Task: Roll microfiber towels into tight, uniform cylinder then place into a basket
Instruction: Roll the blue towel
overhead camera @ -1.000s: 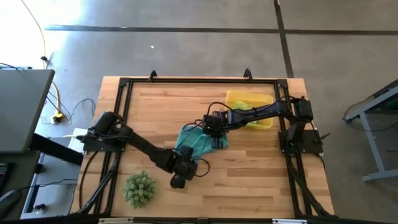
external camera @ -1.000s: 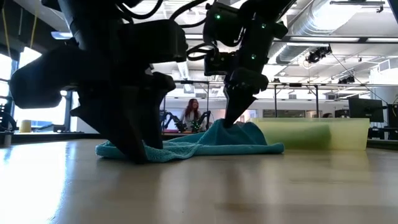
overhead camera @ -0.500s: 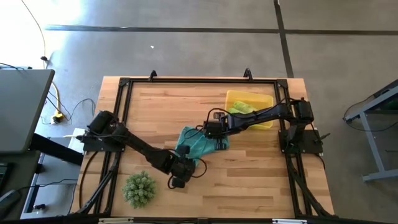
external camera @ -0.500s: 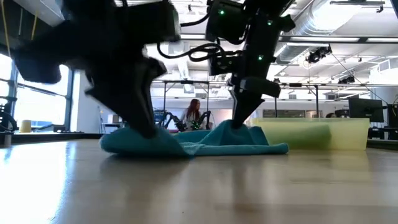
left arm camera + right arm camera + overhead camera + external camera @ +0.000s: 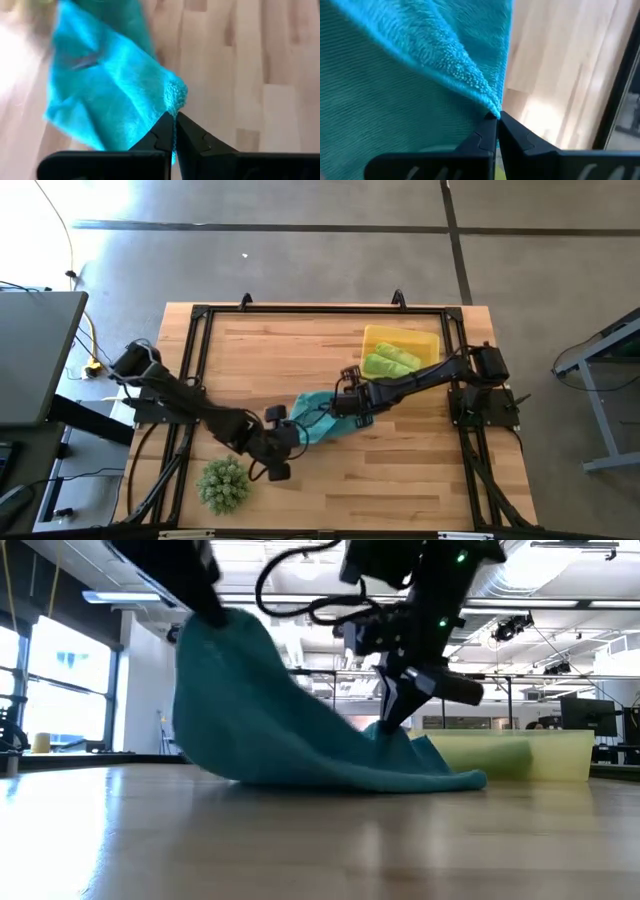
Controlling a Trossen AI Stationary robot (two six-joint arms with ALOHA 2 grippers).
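Note:
A teal-blue microfiber towel [image 5: 318, 418] stretches between my two grippers at the table's middle. My left gripper [image 5: 293, 433] is shut on the towel's end toward the table's near left and holds it high [image 5: 205, 635]. My right gripper [image 5: 390, 728] is shut on the opposite end, low by the table. The towel's middle [image 5: 400, 778] lies on the wood. The yellow basket [image 5: 432, 340] stands at the far right with two lime-green towels [image 5: 390, 363] lying in it. My left gripper pinches a corner of the teal towel [image 5: 174, 102] between its two fingertips, and the cloth is raised well above the table, sloping down toward the other gripper. My right gripper pinches a folded corner of the towel [image 5: 490, 107] at its fingertips, coming from above and pointing down [image 5: 392, 720]. That end stays just above the table and the cloth beside it rests on the wood.
A spiky green ball-shaped plant [image 5: 222, 483] sits near the table's near left corner, close to my left arm. A black frame [image 5: 300, 310] runs around the tabletop. Bare wood lies along the near edge, right of the plant.
My left gripper has shut on the towel's near-left corner, then risen, lifting that end clear. My right gripper has moved a little toward the near edge, still shut. The towel has gone from a flat heap to a raised slope.

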